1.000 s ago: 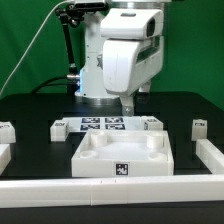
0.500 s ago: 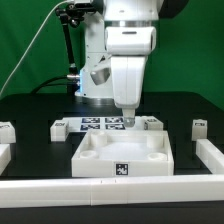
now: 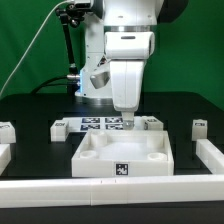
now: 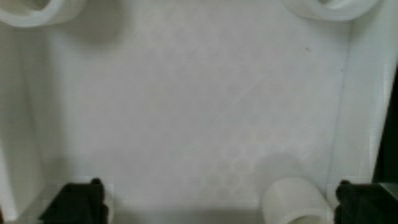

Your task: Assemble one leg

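Note:
The large white square tray-like piece [image 3: 125, 155] lies in the middle of the table, a tag on its front wall. Small white legs stand around it: one [image 3: 60, 128] at the exterior view's left, one [image 3: 152, 123] behind its back right corner, one [image 3: 200, 128] further right. My gripper [image 3: 128, 119] hangs just over the piece's back edge. In the wrist view the gripper [image 4: 219, 203] is open, its dark fingers [image 4: 75, 200] wide apart over the piece's flat white inside [image 4: 196, 110]. A rounded white corner socket [image 4: 299, 200] sits close to one finger. I hold nothing.
The marker board [image 3: 100, 125] lies behind the tray-like piece. A long white bar [image 3: 110, 190] runs along the front edge and another [image 3: 210, 155] along the exterior view's right. One more small white part [image 3: 6, 131] stands at the far left.
The hand has turned from a tilted pose to straight down and has come lower over the back of the tray-like piece. Over the last half second it has kept moving.

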Robot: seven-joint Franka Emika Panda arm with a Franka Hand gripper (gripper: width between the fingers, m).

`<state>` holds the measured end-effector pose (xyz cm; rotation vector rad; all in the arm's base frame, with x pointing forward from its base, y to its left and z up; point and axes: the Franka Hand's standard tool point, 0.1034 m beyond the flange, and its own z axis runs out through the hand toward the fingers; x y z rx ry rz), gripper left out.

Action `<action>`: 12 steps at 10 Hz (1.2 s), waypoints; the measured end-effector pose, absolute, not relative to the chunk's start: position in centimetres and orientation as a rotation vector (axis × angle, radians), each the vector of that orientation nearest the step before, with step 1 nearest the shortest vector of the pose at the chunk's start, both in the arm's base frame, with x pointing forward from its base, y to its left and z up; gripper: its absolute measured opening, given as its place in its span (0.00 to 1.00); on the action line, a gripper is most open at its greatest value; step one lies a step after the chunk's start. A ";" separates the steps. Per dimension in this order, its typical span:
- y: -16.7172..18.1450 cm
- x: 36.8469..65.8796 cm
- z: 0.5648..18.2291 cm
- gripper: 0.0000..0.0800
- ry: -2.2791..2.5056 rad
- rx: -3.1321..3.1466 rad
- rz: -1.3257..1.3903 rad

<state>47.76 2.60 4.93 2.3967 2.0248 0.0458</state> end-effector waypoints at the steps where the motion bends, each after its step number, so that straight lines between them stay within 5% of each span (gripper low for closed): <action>1: 3.0 46.7 4.1 0.81 2.034 2.398 0.046; 8: 3.4 45.5 1.7 0.81 2.010 2.445 0.028; 11: 3.4 45.4 1.7 0.32 2.008 2.448 0.027; 12: 3.4 45.4 1.7 0.32 2.008 2.448 0.026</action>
